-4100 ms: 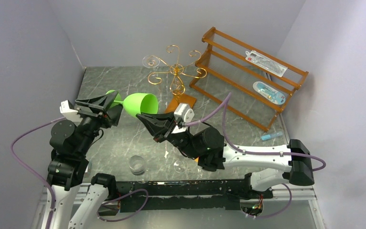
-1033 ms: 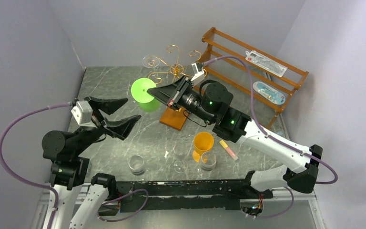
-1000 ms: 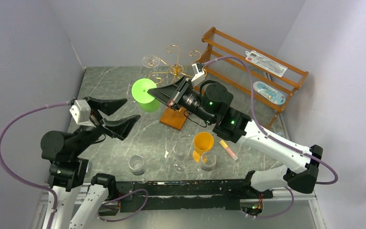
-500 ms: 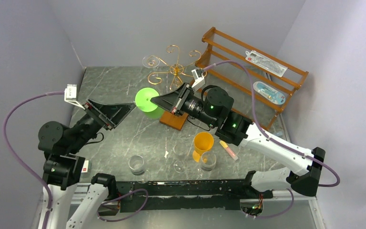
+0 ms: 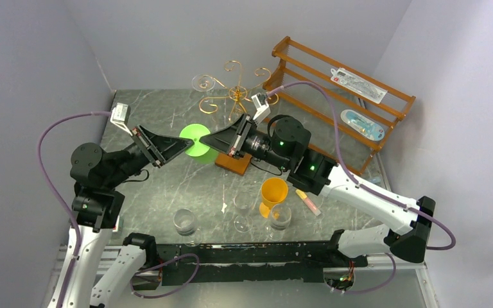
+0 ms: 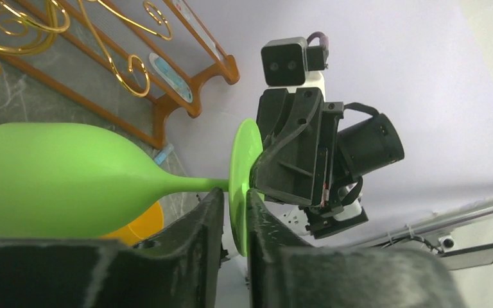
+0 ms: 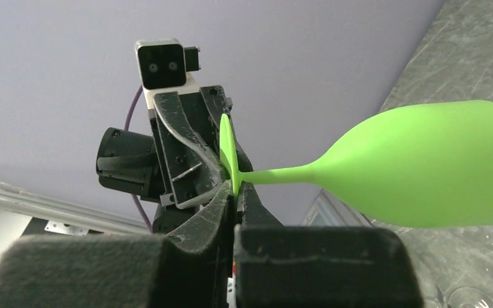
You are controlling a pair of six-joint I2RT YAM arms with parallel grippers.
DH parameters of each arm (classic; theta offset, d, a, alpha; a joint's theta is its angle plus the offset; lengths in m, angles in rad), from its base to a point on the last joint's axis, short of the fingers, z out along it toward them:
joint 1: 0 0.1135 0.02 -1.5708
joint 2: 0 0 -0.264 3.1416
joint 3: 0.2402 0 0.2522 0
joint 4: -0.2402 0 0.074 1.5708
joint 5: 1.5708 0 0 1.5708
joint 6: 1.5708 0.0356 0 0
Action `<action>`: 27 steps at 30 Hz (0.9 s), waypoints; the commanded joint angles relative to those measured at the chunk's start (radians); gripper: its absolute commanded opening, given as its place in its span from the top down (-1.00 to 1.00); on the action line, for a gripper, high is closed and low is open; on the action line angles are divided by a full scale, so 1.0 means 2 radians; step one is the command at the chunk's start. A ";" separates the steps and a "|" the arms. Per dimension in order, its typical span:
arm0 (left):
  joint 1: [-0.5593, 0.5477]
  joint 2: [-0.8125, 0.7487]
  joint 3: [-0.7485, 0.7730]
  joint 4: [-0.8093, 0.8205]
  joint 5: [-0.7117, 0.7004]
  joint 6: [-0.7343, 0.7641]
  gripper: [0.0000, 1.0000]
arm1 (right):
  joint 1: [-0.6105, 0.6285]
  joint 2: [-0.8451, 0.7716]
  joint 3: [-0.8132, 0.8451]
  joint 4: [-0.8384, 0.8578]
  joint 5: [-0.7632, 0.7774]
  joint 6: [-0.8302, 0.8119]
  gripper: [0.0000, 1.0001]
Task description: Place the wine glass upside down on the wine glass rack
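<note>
The green wine glass (image 5: pixel 196 140) hangs upside down in the air in front of the wine glass rack (image 5: pixel 234 96), a gold wire tree on an orange-brown base (image 5: pixel 236 162). In the top view the glass's round foot shows, with part of the bowl below it. My right gripper (image 5: pixel 208 142) is shut on the edge of that foot (image 7: pixel 226 149), with the bowl (image 7: pixel 423 163) hanging down below it. My left gripper (image 6: pixel 234 204) has come in from the other side, and its fingers (image 6: pixel 213 206) pinch the same foot disc (image 6: pixel 241 168) next to the stem. The bowl (image 6: pixel 58 179) points down.
A brown slatted shelf (image 5: pixel 282 76) holding packets stands at the back right. An orange cup (image 5: pixel 273 191), clear glasses (image 5: pixel 185 221) (image 5: pixel 242 213) and a pink stick (image 5: pixel 308 200) sit near the front. Another clear glass (image 5: pixel 202 82) hangs on the rack.
My left gripper has swung in toward the glass and closed its wide-open jaws on the foot. The right gripper kept its hold and tilted the glass a little lower.
</note>
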 commanded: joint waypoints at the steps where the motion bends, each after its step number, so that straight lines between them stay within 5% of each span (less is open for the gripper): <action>1: 0.000 0.005 -0.014 0.048 0.034 -0.014 0.78 | -0.007 0.001 -0.004 -0.002 -0.013 -0.011 1.00; 2: 0.000 0.007 -0.014 0.051 0.034 -0.013 0.88 | -0.008 -0.001 -0.006 -0.004 -0.013 -0.016 0.99; 8: 0.000 0.017 -0.009 0.047 0.018 -0.003 0.90 | -0.011 -0.063 -0.051 -0.003 0.080 -0.070 -0.08; 11: 0.000 0.028 0.000 0.026 0.001 -0.007 0.90 | -0.014 -0.097 -0.066 -0.011 0.133 -0.099 -0.45; 16: 0.000 0.060 0.029 -0.021 -0.027 -0.010 0.90 | -0.015 -0.145 -0.083 -0.042 0.202 -0.121 -0.52; 27: -0.024 0.135 0.034 0.068 -0.064 -0.057 0.90 | -0.014 -0.232 -0.138 -0.056 0.257 -0.125 -0.43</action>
